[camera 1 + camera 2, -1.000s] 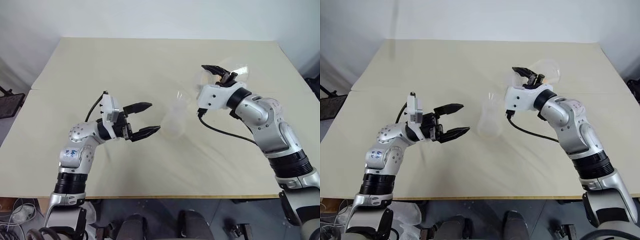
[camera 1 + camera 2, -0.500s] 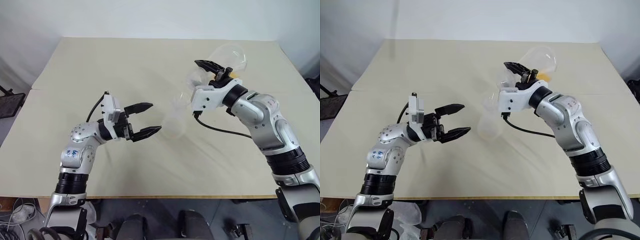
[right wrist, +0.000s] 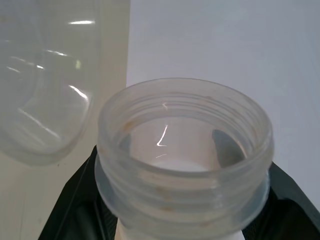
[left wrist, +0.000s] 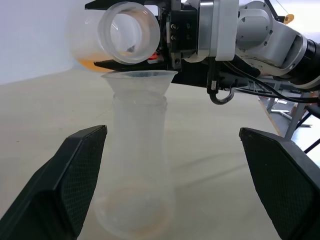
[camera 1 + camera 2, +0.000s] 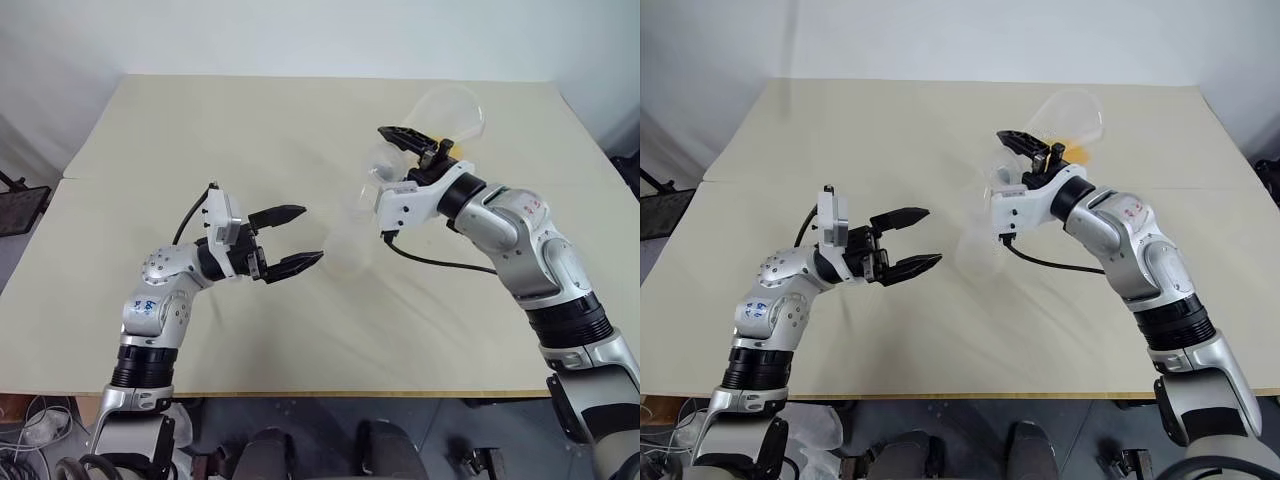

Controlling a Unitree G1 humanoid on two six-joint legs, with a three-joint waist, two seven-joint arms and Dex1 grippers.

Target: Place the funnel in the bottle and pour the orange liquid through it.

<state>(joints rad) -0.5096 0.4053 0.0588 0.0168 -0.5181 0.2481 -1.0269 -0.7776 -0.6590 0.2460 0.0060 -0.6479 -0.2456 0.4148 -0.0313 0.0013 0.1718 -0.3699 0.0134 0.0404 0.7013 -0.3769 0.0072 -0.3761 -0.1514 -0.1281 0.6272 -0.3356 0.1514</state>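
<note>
The bottle [image 4: 137, 165], a clear conical flask, stands upright mid-table between my arms. The funnel [image 4: 139, 76] sits in its neck. My right gripper [image 5: 400, 148] is shut on the threaded neck [image 3: 182, 150] of a broader clear flask [image 5: 450, 105]. That flask is tipped on its side, its open mouth [image 4: 131, 32] just above the funnel's rim. The orange liquid [image 5: 1077, 153] lies pooled low in the tipped flask's belly; none shows at its mouth. My left gripper [image 5: 309, 233] is open, level with the bottle on its left side, holding nothing.
The beige table [image 5: 300, 110] stretches wide behind and to both sides of the bottle. A black cable [image 5: 435, 262] loops from my right wrist back towards the arm, close to the bottle's right side.
My right wrist has rolled and shifted left, tipping the broader flask further and bringing its mouth over the funnel. The left arm and the bottle have stayed put.
</note>
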